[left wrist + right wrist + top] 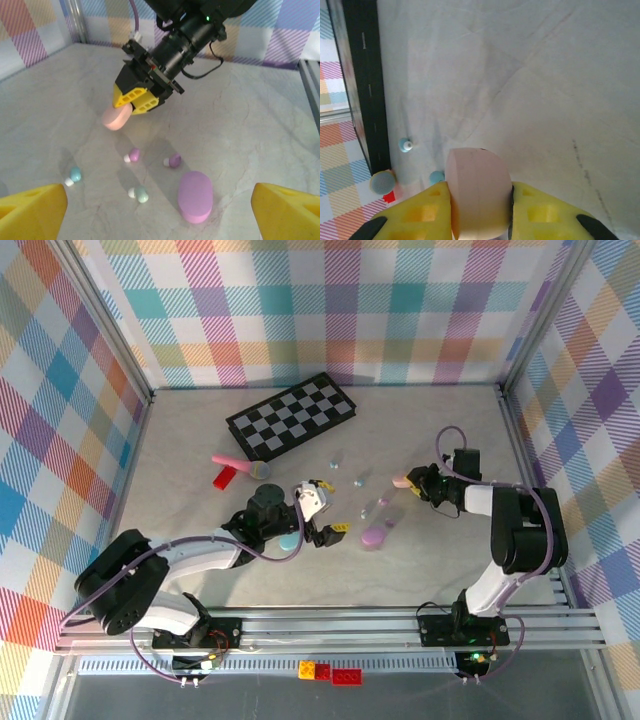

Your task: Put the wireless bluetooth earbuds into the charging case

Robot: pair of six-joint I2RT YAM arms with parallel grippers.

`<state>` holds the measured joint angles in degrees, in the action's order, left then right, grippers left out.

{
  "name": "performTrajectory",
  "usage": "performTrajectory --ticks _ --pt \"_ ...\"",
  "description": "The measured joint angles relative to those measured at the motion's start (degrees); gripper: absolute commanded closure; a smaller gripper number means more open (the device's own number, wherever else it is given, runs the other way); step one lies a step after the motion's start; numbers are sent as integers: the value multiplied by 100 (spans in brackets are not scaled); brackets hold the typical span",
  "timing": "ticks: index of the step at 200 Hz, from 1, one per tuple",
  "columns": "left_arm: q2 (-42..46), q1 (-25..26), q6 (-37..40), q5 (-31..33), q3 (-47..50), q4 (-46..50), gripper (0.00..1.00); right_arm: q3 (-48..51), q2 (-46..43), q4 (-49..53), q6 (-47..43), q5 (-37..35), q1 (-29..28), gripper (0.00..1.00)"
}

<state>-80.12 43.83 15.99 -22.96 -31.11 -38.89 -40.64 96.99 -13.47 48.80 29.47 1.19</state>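
Note:
My right gripper (408,483) is shut on a pale pink oval case (477,195) and holds it just above the table; the left wrist view shows the same case (116,117) in its yellow fingers. My left gripper (159,201) is open and empty, high over the table. Ahead of it lie a pink earbud (133,155), a purple earbud (173,160), a bluish earbud (74,175) and a greenish earbud (140,194). A closed purple case (195,196) rests beside them. Two bluish earbuds (406,145) show beyond the pink case. A teal case (290,540) lies by the left arm.
A black-and-white chessboard (292,417) lies at the back centre, its dark edge (367,85) in the right wrist view. A pink toy microphone (240,464) and a red block (224,477) sit left of centre. Loose bricks (330,672) lie on the front rail.

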Motion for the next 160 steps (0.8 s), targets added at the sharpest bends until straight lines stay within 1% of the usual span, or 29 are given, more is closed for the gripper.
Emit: performTrajectory --ticks 17,46,61,79,99,105,160 --pt "-122 4 50 15 -107 138 8 26 39 -20 2 -57 0 64" --pt "-341 120 254 83 -385 428 10 81 42 -66 -26 -105 42 44" --pt "-466 229 356 168 -544 612 11 151 -35 -109 -31 -83 79 32" --pt "-660 352 498 289 -765 883 11 203 -315 31 -127 -223 122 24" --pt "-861 487 651 444 -975 1189 12 238 -634 304 -227 -363 232 20" --pt "-922 527 693 483 -1040 1287 14 240 -734 398 -271 -413 262 20" --pt "-1620 997 940 857 -1768 2015 14 275 -1591 1147 -774 -782 326 19"
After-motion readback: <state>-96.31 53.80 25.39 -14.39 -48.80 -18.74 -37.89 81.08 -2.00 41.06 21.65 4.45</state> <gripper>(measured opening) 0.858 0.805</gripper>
